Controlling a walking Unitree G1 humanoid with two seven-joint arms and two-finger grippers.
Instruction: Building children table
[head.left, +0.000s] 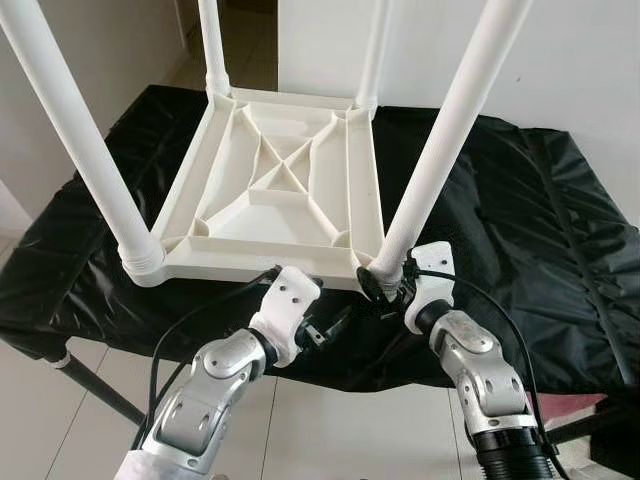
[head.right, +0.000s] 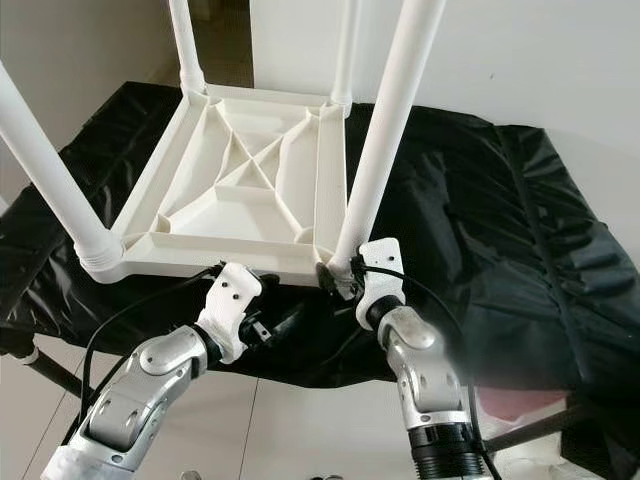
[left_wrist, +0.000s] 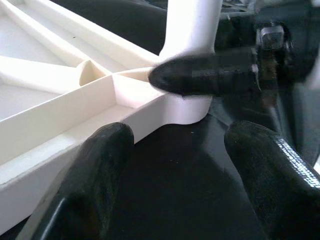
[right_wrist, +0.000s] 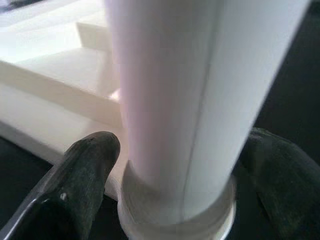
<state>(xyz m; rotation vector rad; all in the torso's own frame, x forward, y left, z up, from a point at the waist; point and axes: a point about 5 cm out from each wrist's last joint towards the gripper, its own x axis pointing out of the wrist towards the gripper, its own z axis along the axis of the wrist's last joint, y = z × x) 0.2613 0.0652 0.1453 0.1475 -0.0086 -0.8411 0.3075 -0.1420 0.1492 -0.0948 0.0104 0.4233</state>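
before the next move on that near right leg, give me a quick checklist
1. Table top lies upside down on the black cover: ok.
2. Four legs stand in the corner sockets: ok.
3. Right gripper straddles the base of the near right leg: ok.
4. Right fingers pressed firm on the leg: cannot tell.
5. Left gripper open, beside the table edge, holding nothing: ok.
6. Leg fully seated in its socket: cannot tell.

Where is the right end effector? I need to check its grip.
In the left eye view, the right end effector straddles the base of the near-right table leg, at the upturned tabletop corner.
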